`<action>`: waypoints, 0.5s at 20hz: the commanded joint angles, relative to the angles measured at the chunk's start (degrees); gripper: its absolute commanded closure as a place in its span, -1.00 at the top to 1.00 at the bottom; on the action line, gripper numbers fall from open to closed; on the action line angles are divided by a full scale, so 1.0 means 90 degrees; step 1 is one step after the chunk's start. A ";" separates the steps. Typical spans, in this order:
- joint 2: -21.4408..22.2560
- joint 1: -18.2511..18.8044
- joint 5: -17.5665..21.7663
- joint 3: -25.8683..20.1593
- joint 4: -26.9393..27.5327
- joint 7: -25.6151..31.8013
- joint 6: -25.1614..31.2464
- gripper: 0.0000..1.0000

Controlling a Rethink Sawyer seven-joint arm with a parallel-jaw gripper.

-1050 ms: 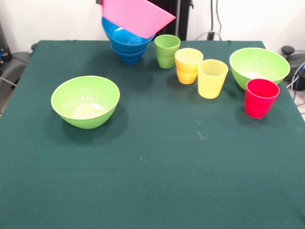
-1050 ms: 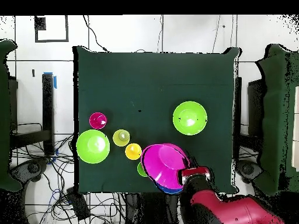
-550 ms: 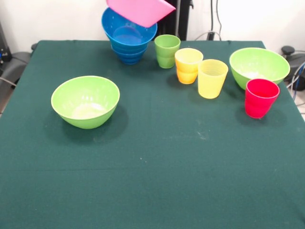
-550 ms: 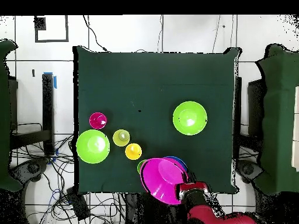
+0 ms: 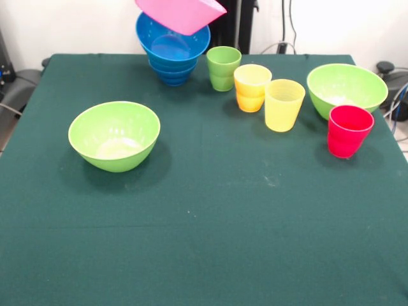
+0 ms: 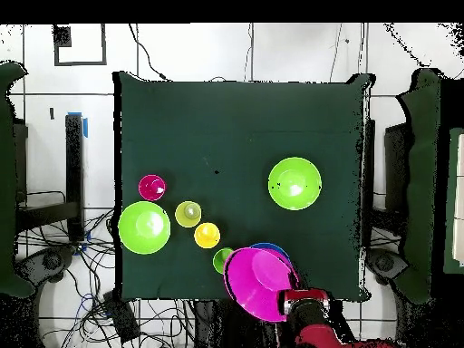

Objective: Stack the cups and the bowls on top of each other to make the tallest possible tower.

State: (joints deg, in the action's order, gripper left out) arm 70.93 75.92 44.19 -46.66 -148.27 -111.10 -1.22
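Note:
A large pink bowl (image 5: 181,13) hangs tilted in the air above and slightly behind the tower (image 5: 172,53) of nested blue bowls at the table's far edge. In the overhead view my gripper (image 6: 288,303) holds the pink bowl (image 6: 260,282) by its rim, and only a sliver of the blue tower (image 6: 273,247) shows beside it. The green cup (image 5: 223,67), orange cup (image 5: 252,88), yellow cup (image 5: 284,104) and red cup (image 5: 348,131) stand upright in a loose row. One lime bowl (image 5: 115,135) sits at the left, another lime bowl (image 5: 346,88) behind the red cup.
The dark green table (image 5: 210,242) ends close behind the tower. Cables and equipment lie beyond the table's edges (image 6: 100,299).
The pink bowl has moved off the blue tower and drawn back toward the robot's base, uncovering the top blue bowl. The cups and lime bowls have not moved.

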 commanded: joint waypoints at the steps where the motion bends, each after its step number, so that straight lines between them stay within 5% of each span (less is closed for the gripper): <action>1: -0.0611 -0.0417 0.0693 0.0656 -0.0191 -0.0485 0.0128 -1.00; 10: -0.0319 -0.0214 0.0507 0.0472 -0.0577 -0.0471 -0.0408 -1.00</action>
State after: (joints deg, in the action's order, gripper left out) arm 69.99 75.46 45.40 -43.00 -148.18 -111.10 -2.38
